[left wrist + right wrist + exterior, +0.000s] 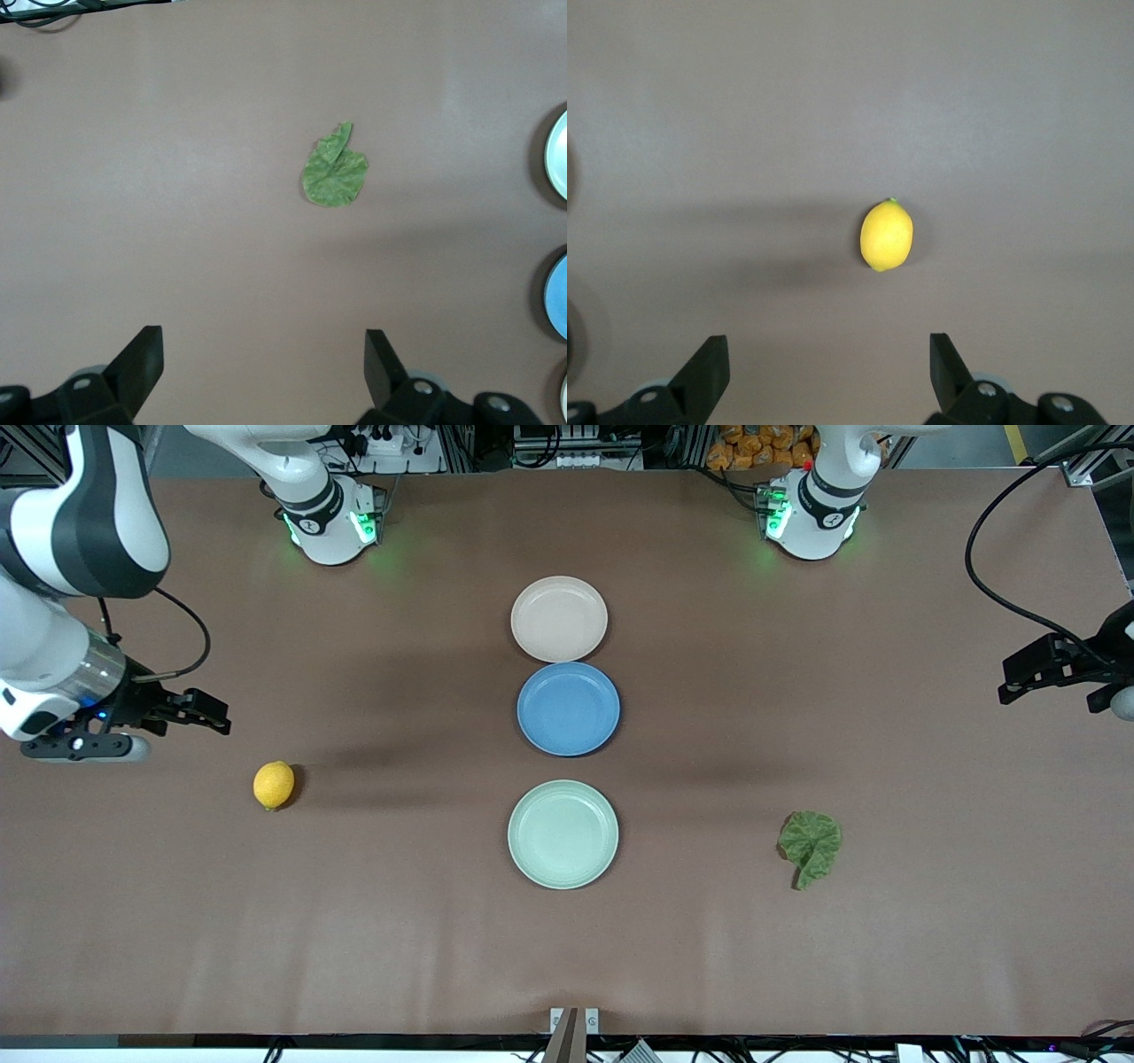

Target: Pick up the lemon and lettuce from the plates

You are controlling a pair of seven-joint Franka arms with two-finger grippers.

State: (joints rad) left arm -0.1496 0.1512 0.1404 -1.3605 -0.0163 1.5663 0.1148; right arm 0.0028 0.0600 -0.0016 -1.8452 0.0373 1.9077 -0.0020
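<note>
Lying off plates (563, 833) (tabletop) — lemon (273, 785), lettuce (811, 843)

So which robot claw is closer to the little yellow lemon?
The right claw. It hangs open above the table at the right arm's end, well above the small yellow oval lemon. The left claw is open too, way off at the left arm's end.
</note>
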